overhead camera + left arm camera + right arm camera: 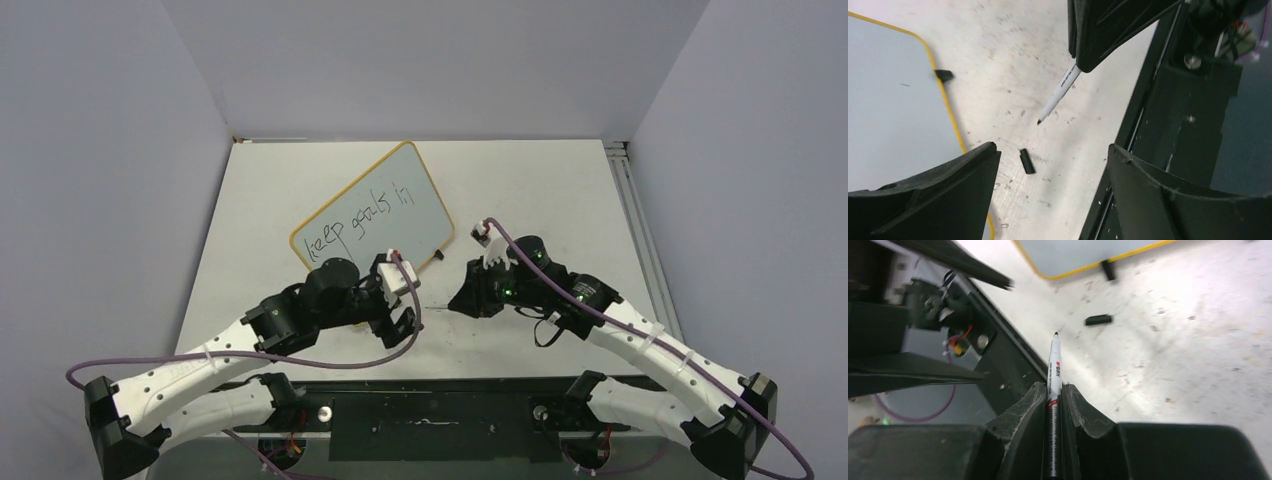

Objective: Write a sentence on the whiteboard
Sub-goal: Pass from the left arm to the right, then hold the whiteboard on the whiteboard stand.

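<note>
The whiteboard (372, 212) lies tilted at the table's middle left, and its yellow rim also shows in the left wrist view (950, 117) and the right wrist view (1083, 267). The sentence (358, 216) reads "keep goals in" in black. My right gripper (1054, 386) is shut on a white marker (1054, 365), whose uncapped tip points at the left arm. The marker (1059, 94) hangs over bare table, near the board's near right corner. My left gripper (1053, 150) is open with nothing between its fingers. Below it, a small black cap (1027, 161) lies on the table.
The black cap (1098, 319) lies near the board's black foot (1108, 270). A black rail (1148, 115) runs along the table's near edge, close under both grippers. Purple cables (300, 362) loop around the arms. Grey walls enclose the table on three sides.
</note>
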You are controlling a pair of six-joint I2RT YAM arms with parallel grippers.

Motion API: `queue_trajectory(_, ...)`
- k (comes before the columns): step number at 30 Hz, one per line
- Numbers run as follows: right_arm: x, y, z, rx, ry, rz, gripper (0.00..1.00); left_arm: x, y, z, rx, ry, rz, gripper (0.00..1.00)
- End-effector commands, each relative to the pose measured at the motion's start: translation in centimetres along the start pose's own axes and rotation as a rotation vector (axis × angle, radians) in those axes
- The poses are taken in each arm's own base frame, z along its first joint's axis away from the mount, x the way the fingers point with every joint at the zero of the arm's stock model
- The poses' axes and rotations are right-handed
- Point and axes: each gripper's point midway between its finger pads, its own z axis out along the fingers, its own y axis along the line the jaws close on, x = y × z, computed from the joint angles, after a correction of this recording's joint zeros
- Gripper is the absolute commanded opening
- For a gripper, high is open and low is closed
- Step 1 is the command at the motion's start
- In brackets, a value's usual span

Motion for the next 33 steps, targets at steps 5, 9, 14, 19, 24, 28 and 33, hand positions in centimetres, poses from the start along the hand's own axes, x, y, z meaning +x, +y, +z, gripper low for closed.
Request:
queue_trajectory(5,-5.0,-4.6,-3.9,0.199,-0.182,-0.073,0.05,-10.1,5.4,-5.2,-0.165,-0.22,-0.216,0.79)
queue_trajectory(9,-6.2,-5.6,-4.6,0.231,-0.24,-0.094,0.05,-12.8,9.5,-8.4,-0.306,-0.269,-0.283,0.8)
queue_trajectory(14,-8.6,-4.1,-4.8,0.147,-0.356,-0.136,0.05,-14.6,15.0,-12.8,-0.468,-0.348,-0.356,0.82)
queue_trajectory(19,-10.6,-1.8,-4.6,0.023,-0.47,-0.181,0.05,-11.9,20.1,-16.2,-0.605,-0.373,-0.475,0.83)
queue_trajectory(24,-11.9,-1.3,-2.9,-0.009,-0.54,-0.227,0.05,-5.9,22.8,-19.8,-0.774,-0.388,-0.613,0.84)
queue_trajectory(28,-12.3,0.2,-0.3,-0.052,-0.56,-0.271,0.05,-3.8,21.8,-19.6,-0.732,-0.417,-0.662,0.84)
queue_trajectory(33,-12.3,1.1,3.3,-0.129,-0.549,-0.284,0.05,-1.7,19.6,-17.8,-0.646,-0.419,-0.668,0.85)
